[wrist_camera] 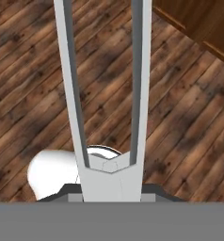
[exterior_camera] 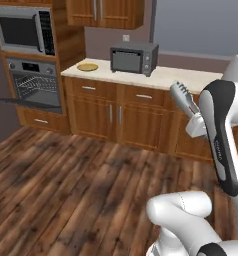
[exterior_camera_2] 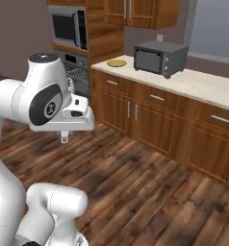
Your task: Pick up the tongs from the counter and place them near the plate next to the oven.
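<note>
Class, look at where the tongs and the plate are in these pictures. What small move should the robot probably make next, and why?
Probably carry the tongs left along the counter toward the plate. The gripper has its jaws shut on the tongs, held up over the wooden floor, while the plate sits at the counter's far end beside the oven, past the toaster oven.
</note>
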Motion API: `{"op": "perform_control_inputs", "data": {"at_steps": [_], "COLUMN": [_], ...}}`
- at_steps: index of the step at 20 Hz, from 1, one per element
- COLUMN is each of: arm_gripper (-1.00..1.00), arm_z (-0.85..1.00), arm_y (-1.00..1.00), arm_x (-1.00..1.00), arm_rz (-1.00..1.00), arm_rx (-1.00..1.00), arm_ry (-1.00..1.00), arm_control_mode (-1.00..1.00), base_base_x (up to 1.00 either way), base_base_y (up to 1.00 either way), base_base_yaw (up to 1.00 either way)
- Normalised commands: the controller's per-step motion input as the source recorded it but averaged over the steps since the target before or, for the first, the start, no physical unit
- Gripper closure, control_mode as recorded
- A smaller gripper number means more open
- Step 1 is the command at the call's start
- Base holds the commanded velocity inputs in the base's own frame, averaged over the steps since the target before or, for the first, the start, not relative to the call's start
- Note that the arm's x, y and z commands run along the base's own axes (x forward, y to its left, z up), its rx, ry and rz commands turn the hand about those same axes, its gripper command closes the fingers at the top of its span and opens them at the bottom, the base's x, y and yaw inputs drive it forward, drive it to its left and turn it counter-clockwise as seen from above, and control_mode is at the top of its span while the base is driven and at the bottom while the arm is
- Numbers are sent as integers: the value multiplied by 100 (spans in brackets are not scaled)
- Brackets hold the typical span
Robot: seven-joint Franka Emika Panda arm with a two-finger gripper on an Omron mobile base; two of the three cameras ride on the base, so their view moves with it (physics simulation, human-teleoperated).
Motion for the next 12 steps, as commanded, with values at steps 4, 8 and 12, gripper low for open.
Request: {"op": "perform_control_inputs", "data": {"at_steps": [4, 8, 12], "arm_gripper": [100, 100, 100], "arm_z": [0, 0, 0], "arm_y": [0, 0, 0], "arm_x": [0, 0, 0], "arm_rz": [0, 0, 0], "arm_rx": [0, 0, 0], "arm_ry": [0, 0, 0], "arm_control_mode": [100, 100, 100], "base_base_x": [100, 100, 100], "base_base_y": [51, 17, 18], "base_base_yaw": [28, 10, 0]}}
